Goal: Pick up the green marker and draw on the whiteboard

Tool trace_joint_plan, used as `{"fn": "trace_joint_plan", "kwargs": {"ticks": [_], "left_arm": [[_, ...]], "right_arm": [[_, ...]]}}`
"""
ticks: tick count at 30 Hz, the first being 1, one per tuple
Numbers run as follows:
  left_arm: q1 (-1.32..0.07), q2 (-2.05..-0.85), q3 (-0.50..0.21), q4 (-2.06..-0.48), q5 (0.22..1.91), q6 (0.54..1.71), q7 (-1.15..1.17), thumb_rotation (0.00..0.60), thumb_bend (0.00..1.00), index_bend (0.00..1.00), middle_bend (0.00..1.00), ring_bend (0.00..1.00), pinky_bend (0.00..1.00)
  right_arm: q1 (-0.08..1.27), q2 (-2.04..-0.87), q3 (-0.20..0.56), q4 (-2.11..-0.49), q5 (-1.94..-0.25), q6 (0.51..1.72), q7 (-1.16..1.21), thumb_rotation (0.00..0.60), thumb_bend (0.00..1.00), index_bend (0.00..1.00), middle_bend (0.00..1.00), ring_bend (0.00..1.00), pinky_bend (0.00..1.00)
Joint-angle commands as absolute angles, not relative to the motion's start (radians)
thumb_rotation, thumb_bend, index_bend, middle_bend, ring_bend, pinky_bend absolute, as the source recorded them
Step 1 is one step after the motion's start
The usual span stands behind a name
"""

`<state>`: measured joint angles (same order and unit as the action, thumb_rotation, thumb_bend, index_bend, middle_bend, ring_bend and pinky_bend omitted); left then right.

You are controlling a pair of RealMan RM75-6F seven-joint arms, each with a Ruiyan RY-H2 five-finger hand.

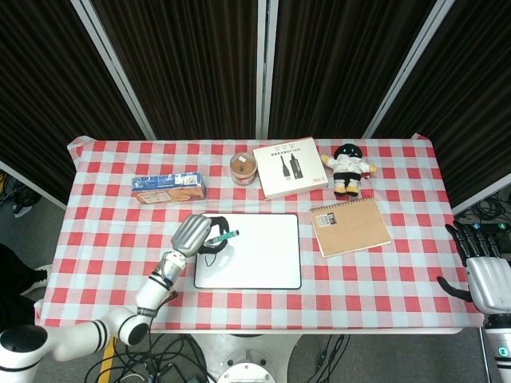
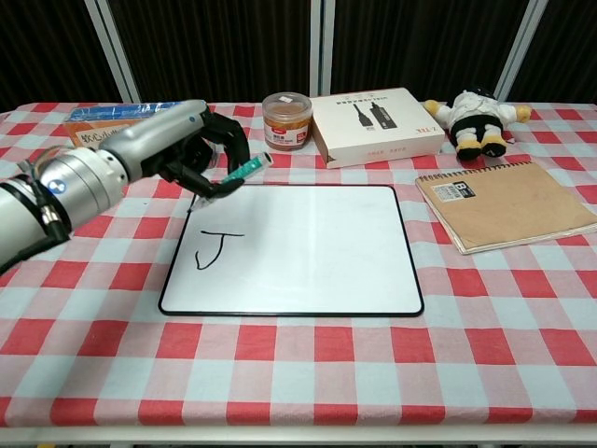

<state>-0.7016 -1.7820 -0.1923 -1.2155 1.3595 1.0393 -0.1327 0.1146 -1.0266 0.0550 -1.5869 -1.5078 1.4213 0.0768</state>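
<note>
The whiteboard (image 2: 308, 247) (image 1: 259, 251) lies flat in the middle of the checked table. A dark hooked stroke (image 2: 210, 250) is drawn near its left edge. My left hand (image 2: 191, 149) (image 1: 194, 234) holds the green marker (image 2: 241, 175) (image 1: 224, 236) above the board's far left corner, its tip pointing down to the left and lifted off the surface. My right hand (image 1: 485, 275) is seen only in the head view, off the table's right edge, with its fingers spread and nothing in it.
Along the back stand a snack box (image 2: 126, 131), a small jar (image 2: 286, 120), a white product box (image 2: 376, 125) and a plush doll (image 2: 476, 119). A brown spiral notebook (image 2: 508, 205) lies right of the board.
</note>
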Motion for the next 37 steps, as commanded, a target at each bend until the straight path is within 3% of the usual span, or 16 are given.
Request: {"fn": "trace_joint_plan", "kwargs": {"ticks": [1, 6, 11, 15, 17, 20, 25, 27, 29, 31, 34, 37], "left_arm": [[-0.688, -1.693, -0.201, -1.227, 1.309, 1.031, 0.046, 0.6, 0.46, 0.54, 0.54, 0.78, 0.89], [-0.684, -1.639, -0.188, -1.208, 1.112, 0.941, 0.374, 0.6, 0.46, 0.51, 0.5, 0.77, 0.86], [-0.688, -1.639, -0.184, -1.235, 0.958, 0.922, 0.553, 0.6, 0.46, 0.45, 0.46, 0.75, 0.84], [-0.697, -1.618, -0.182, -1.3, 0.857, 0.926, 0.652, 0.6, 0.43, 0.22, 0.33, 0.68, 0.77], [-0.692, -1.602, -0.188, -1.357, 0.83, 0.971, 0.682, 0.6, 0.35, 0.12, 0.25, 0.65, 0.74], [-0.672, -1.564, -0.191, -1.452, 0.845, 1.059, 0.699, 0.6, 0.26, 0.09, 0.2, 0.61, 0.73], [-0.568, -1.405, -0.191, -1.627, 0.957, 1.208, 0.567, 0.6, 0.23, 0.09, 0.19, 0.41, 0.67], [-0.512, -1.318, -0.177, -1.684, 1.023, 1.235, 0.45, 0.6, 0.19, 0.11, 0.19, 0.33, 0.57], [-0.458, -1.248, -0.16, -1.711, 1.104, 1.259, 0.309, 0.6, 0.13, 0.15, 0.2, 0.23, 0.39], [-0.39, -1.2, -0.134, -1.7, 1.179, 1.327, 0.199, 0.6, 0.1, 0.16, 0.2, 0.19, 0.29], [-0.305, -1.153, -0.086, -1.661, 1.237, 1.413, 0.148, 0.6, 0.09, 0.16, 0.2, 0.15, 0.2], [-0.23, -1.135, -0.051, -1.657, 1.249, 1.487, 0.145, 0.6, 0.09, 0.17, 0.2, 0.15, 0.19]], "right_arm": [[0.117, -1.028, 0.056, -1.588, -1.51, 1.42, 0.077, 0.6, 0.09, 0.0, 0.03, 0.0, 0.0], [0.121, -1.037, 0.054, -1.582, -1.511, 1.413, 0.084, 0.6, 0.09, 0.0, 0.03, 0.0, 0.0], [0.119, -1.042, 0.052, -1.577, -1.516, 1.417, 0.088, 0.6, 0.1, 0.0, 0.03, 0.0, 0.0], [0.113, -1.035, 0.052, -1.58, -1.516, 1.429, 0.089, 0.6, 0.09, 0.0, 0.03, 0.0, 0.0], [0.108, -1.031, 0.053, -1.582, -1.514, 1.437, 0.093, 0.6, 0.09, 0.0, 0.03, 0.0, 0.0], [0.102, -1.025, 0.054, -1.584, -1.511, 1.446, 0.09, 0.6, 0.09, 0.0, 0.03, 0.0, 0.0], [0.09, -1.007, 0.058, -1.591, -1.502, 1.462, 0.09, 0.6, 0.09, 0.0, 0.03, 0.0, 0.0], [0.085, -0.997, 0.057, -1.595, -1.502, 1.468, 0.092, 0.6, 0.09, 0.0, 0.03, 0.0, 0.0], [0.082, -0.988, 0.054, -1.601, -1.505, 1.468, 0.104, 0.6, 0.09, 0.0, 0.04, 0.0, 0.0], [0.081, -0.981, 0.052, -1.604, -1.517, 1.472, 0.12, 0.6, 0.09, 0.0, 0.04, 0.0, 0.0], [0.078, -0.983, 0.05, -1.602, -1.543, 1.493, 0.132, 0.6, 0.09, 0.0, 0.04, 0.0, 0.0], [0.074, -0.989, 0.048, -1.609, -1.547, 1.5, 0.123, 0.6, 0.1, 0.0, 0.04, 0.0, 0.0]]}}
